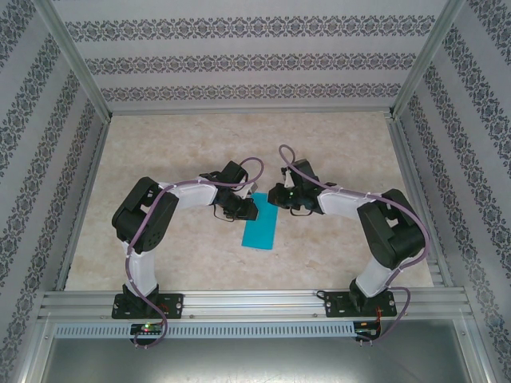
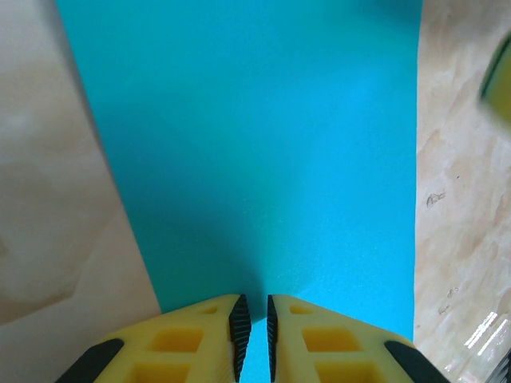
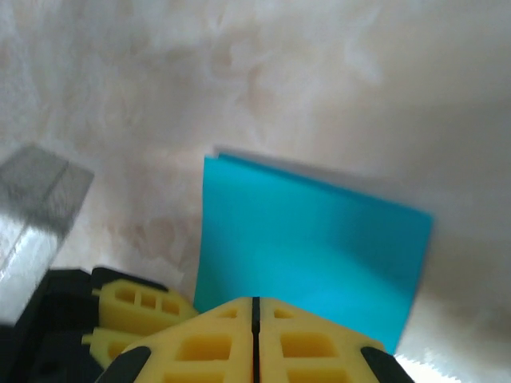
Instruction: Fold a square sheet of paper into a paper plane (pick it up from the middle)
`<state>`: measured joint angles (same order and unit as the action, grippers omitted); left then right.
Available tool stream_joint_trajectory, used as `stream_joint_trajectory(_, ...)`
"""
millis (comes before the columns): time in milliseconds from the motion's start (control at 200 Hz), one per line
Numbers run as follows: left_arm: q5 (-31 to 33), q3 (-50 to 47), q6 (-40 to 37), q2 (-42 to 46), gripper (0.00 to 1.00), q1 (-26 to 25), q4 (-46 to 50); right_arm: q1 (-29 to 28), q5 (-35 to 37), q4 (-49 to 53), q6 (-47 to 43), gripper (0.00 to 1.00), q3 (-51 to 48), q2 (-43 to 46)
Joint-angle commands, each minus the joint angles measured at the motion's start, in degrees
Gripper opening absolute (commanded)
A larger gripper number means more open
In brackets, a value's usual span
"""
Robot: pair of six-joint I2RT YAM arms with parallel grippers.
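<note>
The square sheet of paper (image 1: 260, 227) is turquoise and lies on the table as a narrow rectangle, seemingly folded in half; it has no pointed paper plane form. My left gripper (image 1: 243, 209) is at the middle of its left edge. In the left wrist view the jaws of this gripper (image 2: 254, 319) stand a narrow gap apart over the sheet (image 2: 271, 159), with blue showing through the gap. My right gripper (image 1: 275, 195) is at the sheet's far right corner. The right wrist view shows it (image 3: 255, 307) shut, with nothing between the pads, just above the sheet (image 3: 311, 239).
The table top (image 1: 176, 152) is pale marble-patterned, with patterned walls on three sides and a metal rail (image 1: 255, 303) along the near edge. The left gripper's yellow fingers (image 3: 120, 319) sit close beside my right gripper.
</note>
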<state>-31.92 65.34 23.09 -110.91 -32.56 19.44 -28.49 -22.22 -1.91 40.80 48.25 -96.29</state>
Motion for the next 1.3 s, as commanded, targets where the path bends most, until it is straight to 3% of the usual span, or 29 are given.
stream_joint_trajectory(0,6.5,-3.7,-1.0,-4.2,0.22,0.1,8.7,-2.3,-0.6,3.8,2.5,0.08,-2.8,4.6)
stream_joint_trajectory(135,6.4,-3.8,-0.9,-4.5,0.22,0.1,8.5,-4.5,-0.7,4.2,4.1,0.08,-6.1,7.6)
stream_joint_trajectory(774,6.7,-4.5,-0.5,-3.6,0.22,0.1,8.0,-10.5,-3.2,4.4,4.0,0.08,-11.9,5.5)
stream_joint_trajectory(1294,6.2,-4.6,-0.1,-4.5,0.22,0.1,6.8,-13.1,0.2,12.9,1.8,0.08,-15.7,12.9)
